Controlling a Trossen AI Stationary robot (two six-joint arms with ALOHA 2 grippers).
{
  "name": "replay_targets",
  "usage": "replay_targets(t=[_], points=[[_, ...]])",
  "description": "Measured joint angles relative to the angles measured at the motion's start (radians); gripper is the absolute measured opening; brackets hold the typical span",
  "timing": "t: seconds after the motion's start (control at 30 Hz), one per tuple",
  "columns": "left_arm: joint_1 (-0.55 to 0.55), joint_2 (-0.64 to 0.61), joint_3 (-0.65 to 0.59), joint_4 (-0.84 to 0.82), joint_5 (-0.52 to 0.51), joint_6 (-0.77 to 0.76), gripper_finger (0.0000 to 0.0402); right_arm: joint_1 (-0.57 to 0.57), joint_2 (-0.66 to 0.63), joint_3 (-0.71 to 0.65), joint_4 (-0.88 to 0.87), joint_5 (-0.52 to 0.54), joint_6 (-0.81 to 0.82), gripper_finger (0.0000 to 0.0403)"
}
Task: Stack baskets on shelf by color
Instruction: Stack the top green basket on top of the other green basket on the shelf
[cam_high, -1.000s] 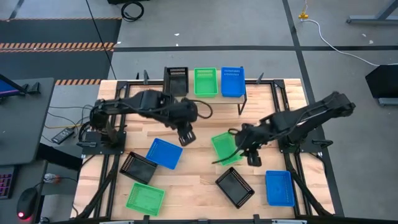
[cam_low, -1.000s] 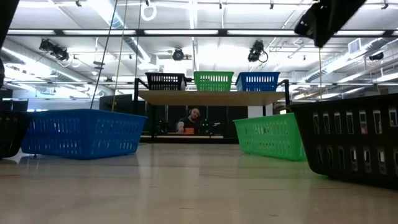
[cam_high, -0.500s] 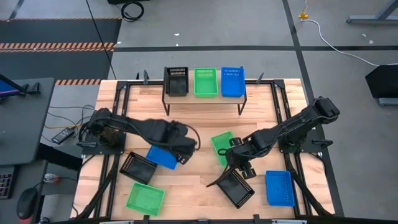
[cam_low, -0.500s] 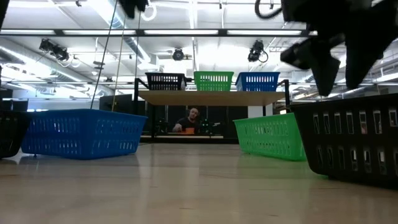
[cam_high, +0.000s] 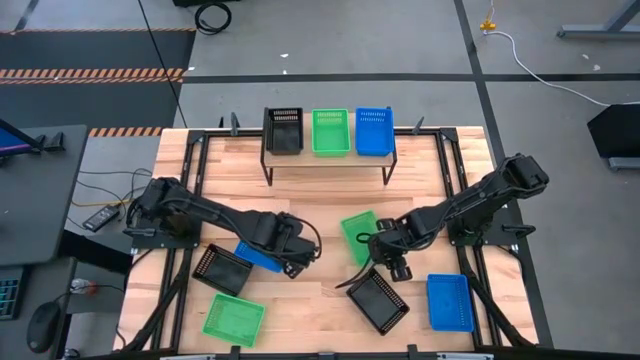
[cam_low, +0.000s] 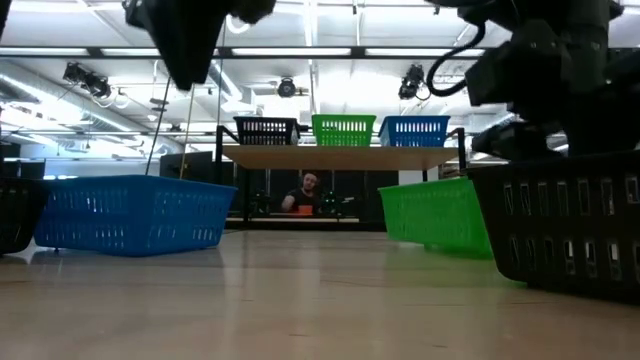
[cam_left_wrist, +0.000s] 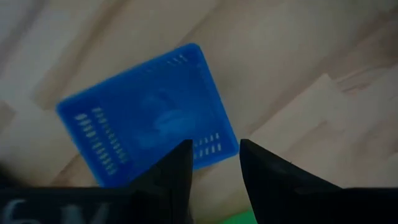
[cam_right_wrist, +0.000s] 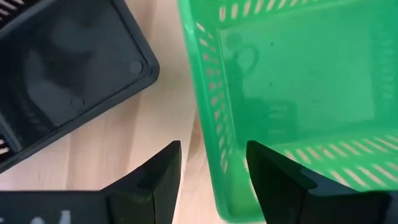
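You have the shelf (cam_high: 328, 158) at the upper centre of the high view, carrying three baskets side by side: a black basket (cam_high: 283, 131) on the left, a green basket (cam_high: 331, 132) in the middle and a blue basket (cam_high: 373, 131) on the right; the low view shows the same row across its middle distance, with a person (cam_low: 305, 193) seated beyond the table under the shelf top.

Your left gripper (cam_high: 296, 262) sits at the lower centre-left of the high view, over the right edge of a loose blue basket (cam_high: 258, 253); its wrist view shows the two dark fingers (cam_left_wrist: 174, 177) parted with a clear gap and nothing between them, the basket lying on the wood beyond them.

Your right gripper (cam_high: 385, 255) is at the centre-right, between a loose green basket (cam_high: 360, 233) above it and a second black basket (cam_high: 379, 300) below it; in its wrist view the fingers (cam_right_wrist: 158, 174) stand apart on either side of the green basket's near wall, not pressed to it.

Along the lower part of the high view lie three more baskets: another black one (cam_high: 221, 268) at the lower left, another green one (cam_high: 234, 319) below that, and another blue one (cam_high: 448, 302) at the lower right; all rest on the table (cam_high: 320, 205).
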Motion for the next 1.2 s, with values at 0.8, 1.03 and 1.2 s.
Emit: replay_targets(t=[0.8,1.03,1.2], points=[[0.002,0.0,-0.109,0.072,0.057,-0.113,0.0142,-0.085,-0.142,0.27,-0.215,0.127,-0.21,0.001],[0.001,0.0,-0.109,0.104,0.095,-0.114,0.0142,-0.163,-0.187,0.546,-0.228,0.286,-0.443,0.001],[0.004,0.0,-0.109,0.106,0.138,-0.113,0.0142,-0.321,-0.185,0.617,-0.178,0.295,-0.531,0.001]])
